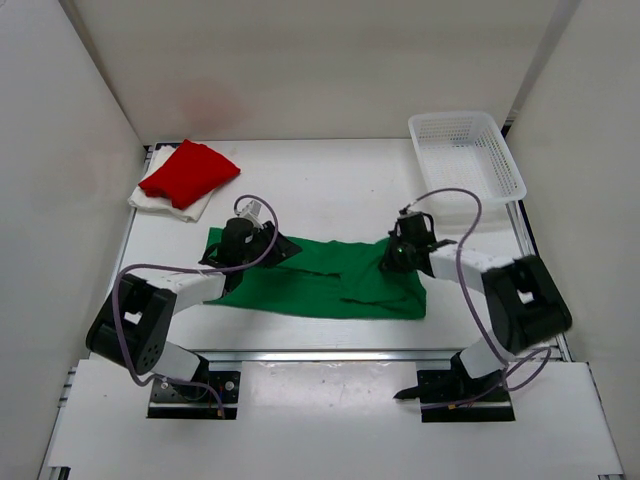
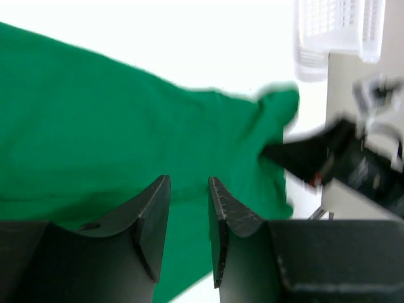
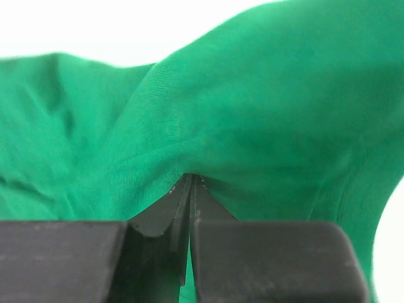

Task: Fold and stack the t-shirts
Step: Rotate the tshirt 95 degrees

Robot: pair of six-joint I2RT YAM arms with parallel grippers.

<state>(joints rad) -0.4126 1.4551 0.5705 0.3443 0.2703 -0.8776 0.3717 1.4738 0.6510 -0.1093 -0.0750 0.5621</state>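
Observation:
The green t-shirt (image 1: 330,275) lies spread across the middle of the table, its right end bunched. My right gripper (image 1: 396,258) is shut on a pinched fold of that green cloth (image 3: 252,113), which rises to the gripper's tip (image 3: 190,178). My left gripper (image 1: 283,246) hovers over the shirt's upper left part. In the left wrist view that gripper (image 2: 189,183) is open, with only green fabric (image 2: 95,126) showing beyond the gap. A folded red t-shirt (image 1: 188,171) rests on a folded white t-shirt (image 1: 150,200) at the back left.
A white mesh basket (image 1: 466,153) stands at the back right corner and shows again as the basket (image 2: 338,31) in the left wrist view. White walls close in the table on three sides. The right arm (image 2: 341,161) appears blurred at the right of the left wrist view.

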